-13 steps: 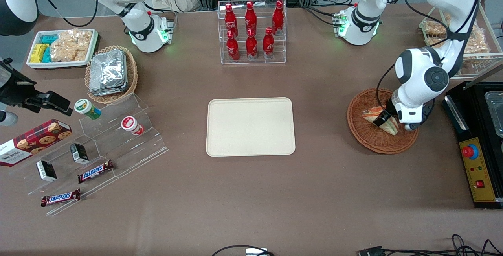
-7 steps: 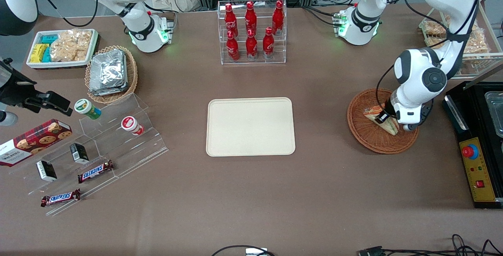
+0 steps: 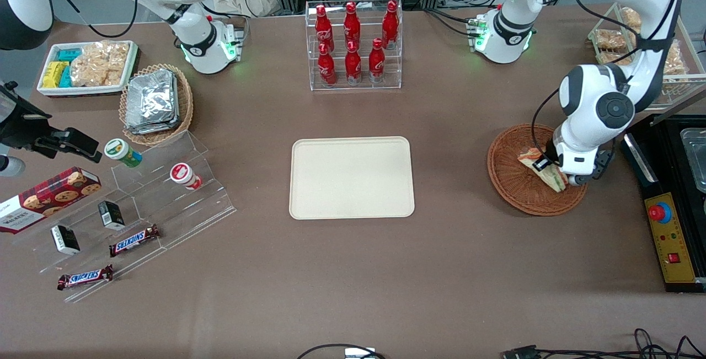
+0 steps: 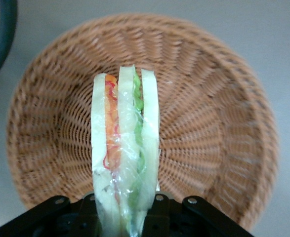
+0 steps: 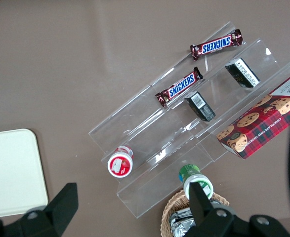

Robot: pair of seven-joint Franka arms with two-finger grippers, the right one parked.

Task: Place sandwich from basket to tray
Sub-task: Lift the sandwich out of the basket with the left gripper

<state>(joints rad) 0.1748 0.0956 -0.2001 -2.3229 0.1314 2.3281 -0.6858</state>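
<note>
Gripper (image 3: 553, 169): it is over the basket, at the working arm's end of the table, and its two fingers pinch the sandwich near its middle.
Sandwich (image 4: 125, 158): it is held between the fingers, standing on edge above the basket floor; the pale bread slices with orange, red and green filling show through the clear wrap. I cannot tell if its tip touches the wicker.
Basket (image 3: 507, 182): round, reddish-brown wicker, on the brown table; only the sandwich is over it.
Tray (image 3: 351, 177): cream-beige, flat, at the middle of the table, well apart from the basket, with nothing on it.
Bottle rack (image 3: 354, 44): clear, with red bottles, farther from the front camera than the tray.
</note>
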